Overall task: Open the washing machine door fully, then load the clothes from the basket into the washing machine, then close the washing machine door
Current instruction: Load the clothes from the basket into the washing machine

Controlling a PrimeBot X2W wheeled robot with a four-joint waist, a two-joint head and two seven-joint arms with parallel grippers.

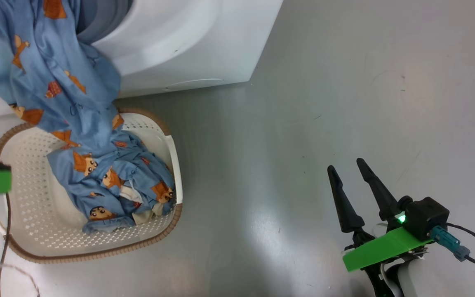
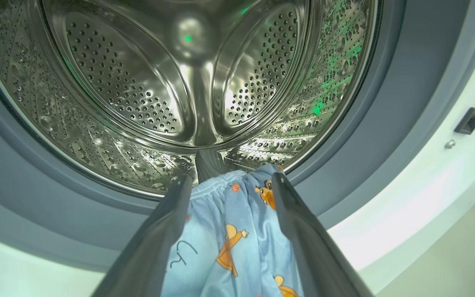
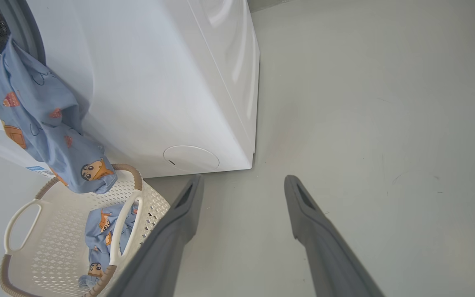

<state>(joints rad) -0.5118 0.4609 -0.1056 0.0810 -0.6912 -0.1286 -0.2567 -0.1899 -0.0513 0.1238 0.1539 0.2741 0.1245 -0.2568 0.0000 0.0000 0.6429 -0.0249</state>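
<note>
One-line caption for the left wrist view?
Open left gripper facing the steel drum, blue printed garment between its fingers.

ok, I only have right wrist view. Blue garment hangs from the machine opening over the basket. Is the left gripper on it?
Observer: Left gripper is at the mouth of the drum, jaws open either side of the clothes.
Operator: Anything inside the drum?
Observer: Only a waistband hem at its lip; the visible walls are bare.
Operator: Basket?
Observer: Head view shows more clothes crumpled in the basket's right half, white cloth among them.
</note>
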